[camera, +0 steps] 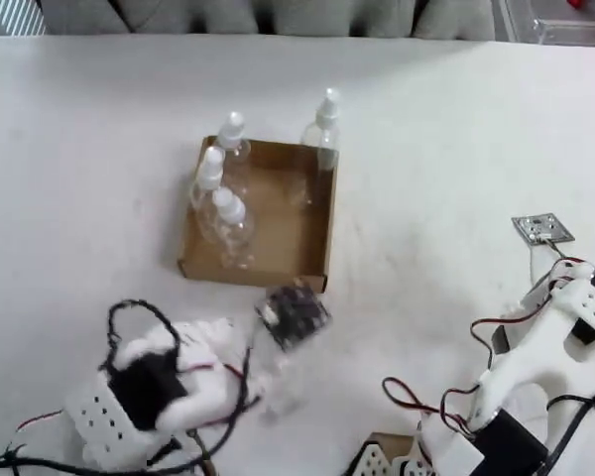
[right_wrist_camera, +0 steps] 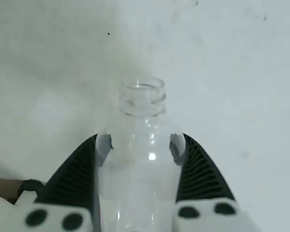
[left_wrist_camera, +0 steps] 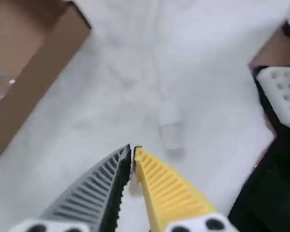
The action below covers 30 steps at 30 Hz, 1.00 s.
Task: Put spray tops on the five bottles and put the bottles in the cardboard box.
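The cardboard box (camera: pixel 312 273) sits mid-table, and its corner (left_wrist_camera: pixel 36 72) appears in the left wrist view. Two topped bottles (camera: pixel 228 213) lie inside it. Another topped bottle (camera: pixel 232 134) stands at its far left corner and one (camera: pixel 324 121) at its far right corner. My right gripper (right_wrist_camera: pixel 140 145) is shut on a clear bottle (right_wrist_camera: pixel 141 99) with an open neck and no top. My left gripper (left_wrist_camera: pixel 133 150) is shut with nothing in it, low over the table. A white spray top (left_wrist_camera: pixel 170 130) lies just beyond its tips. The left arm (camera: pixel 149 387) is at the front left.
The right arm's small wrist camera board is at the right. The right arm (camera: pixel 545 347) and its red and black cables take up the front right corner. A white perforated mount (left_wrist_camera: pixel 282 96) is close by in the left wrist view.
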### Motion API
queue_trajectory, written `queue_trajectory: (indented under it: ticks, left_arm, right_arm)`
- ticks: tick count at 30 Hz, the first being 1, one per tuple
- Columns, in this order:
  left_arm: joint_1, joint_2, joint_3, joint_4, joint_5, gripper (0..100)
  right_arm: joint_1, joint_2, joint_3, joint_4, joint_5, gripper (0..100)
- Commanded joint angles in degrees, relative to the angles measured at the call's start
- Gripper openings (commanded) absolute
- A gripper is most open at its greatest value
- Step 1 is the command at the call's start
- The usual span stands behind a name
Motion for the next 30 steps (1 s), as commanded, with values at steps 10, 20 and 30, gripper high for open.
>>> queue_trajectory:
  ticks: [10,20,30]
  left_arm:
    - [13.93,-6.64,21.19,-19.78,1.58,28]
    - [2.15,-6.64,27.25,-23.91,-1.76,34]
    - [0.84,-6.55,29.54,-28.66,-1.76,27]
  right_arm:
    - [3.65,-1.89,-0.26,-7.34,0.7,1.5]
    - [3.91,-1.89,-0.35,-7.52,0.7,1.5]
    - [4.18,-1.89,-0.18,-7.25,0.7,1.5]
